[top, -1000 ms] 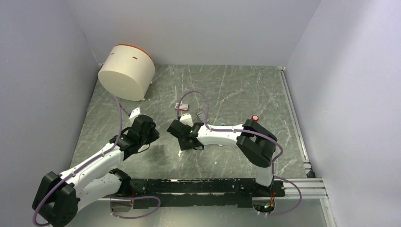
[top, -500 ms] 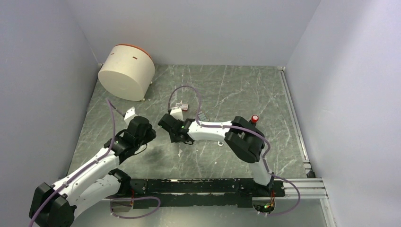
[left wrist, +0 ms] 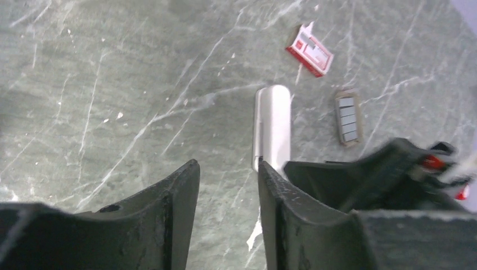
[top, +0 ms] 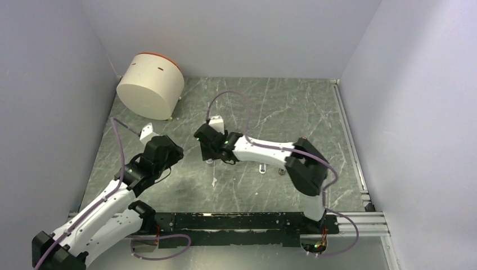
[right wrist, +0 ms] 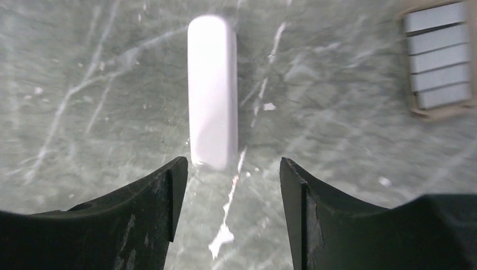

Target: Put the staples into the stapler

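Since one second ago we note the right gripper point(right wrist: 230, 164) rose away from the stapler point(right wrist: 212, 90), released and empty; left gripper point(left wrist: 228, 167) likewise released, empty.

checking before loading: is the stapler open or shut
Shut. The stapler lies flat on the table as one closed white bar; neither wrist view shows its top lifted or a staple channel exposed.
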